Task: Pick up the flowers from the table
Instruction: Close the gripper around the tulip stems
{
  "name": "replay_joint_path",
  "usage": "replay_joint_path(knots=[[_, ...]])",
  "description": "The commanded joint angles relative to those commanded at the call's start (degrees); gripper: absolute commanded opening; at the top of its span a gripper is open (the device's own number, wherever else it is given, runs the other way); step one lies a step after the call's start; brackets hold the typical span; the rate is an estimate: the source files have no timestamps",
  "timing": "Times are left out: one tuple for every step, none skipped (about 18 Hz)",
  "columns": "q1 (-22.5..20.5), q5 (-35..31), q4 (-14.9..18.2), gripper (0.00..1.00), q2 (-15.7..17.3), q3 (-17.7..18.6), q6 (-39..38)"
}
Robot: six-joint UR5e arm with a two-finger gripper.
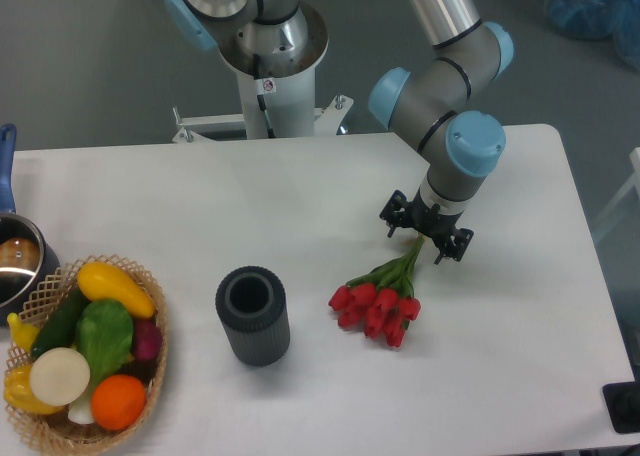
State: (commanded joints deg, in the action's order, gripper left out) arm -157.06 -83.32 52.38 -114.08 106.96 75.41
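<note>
Reaching down from the far side of the table (300,196), the arm ends in its gripper (427,238), which sits low over the stem end of the flowers (378,301). Two dark fingers (397,214) stand apart on either side of the green stems, and from where I stand I cannot tell whether they have pinched the stems or only straddle them. The bunch lies on the white top right of the middle, toward the right edge: red buds clustered at the near end, stems running up and to the right under the wrist. The blooms appear to rest on the surface.

Just left of the buds, apart from them, a dark ribbed cylinder (253,315) stands upright with its open mouth showing, close to the middle of the near half. At the near left corner a wicker basket (150,306) holds coloured vegetables, among them a yellow one, a green one, an orange one and a white one. Behind the basket, at the left edge, part of a metal pot (18,266) with a blue handle is cut off by the frame.
</note>
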Motion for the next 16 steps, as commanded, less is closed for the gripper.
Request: replay_joint_path(knots=[[-0.1, 0.0, 0.0, 0.83, 0.0, 0.1, 0.3], [-0.2, 0.0, 0.0, 0.78, 0.0, 0.2, 0.3], [-0.3, 0.0, 0.1, 0.69, 0.1, 0.2, 0.3], [-0.3, 0.1, 0.1, 0.56, 0.2, 0.2, 0.2], [-0.3, 0.1, 0.1, 0.48, 0.3, 0.2, 0.1], [-0.3, 0.2, 0.1, 0.46, 0.3, 0.2, 0.1], [-0.3, 0.2, 0.1, 0.44, 0.3, 0.1, 0.1], [-0.3, 0.2, 0.1, 0.42, 0.3, 0.0, 0.0], [-0.3, 0.2, 0.1, 0.36, 0.3, 0.0, -0.2], [-0.3, 0.2, 0.0, 0.35, 0.3, 0.0, -0.3], [-0.3, 0.1, 0.0, 0.35, 0.3, -0.1, -0.3], [-0.3, 0.1, 0.0, 0.32, 0.3, -0.1, -0.3], [-0.3, 0.1, 0.0, 0.32, 0.3, -0.1, -0.3], [-0.3, 0.1, 0.0, 0.29, 0.3, -0.1, -0.3], [-0.3, 0.1, 0.0, 0.26, 0.3, -0.1, -0.3], [-0.3, 0.1, 0.0, 0.24, 0.3, -0.3, -0.3]])
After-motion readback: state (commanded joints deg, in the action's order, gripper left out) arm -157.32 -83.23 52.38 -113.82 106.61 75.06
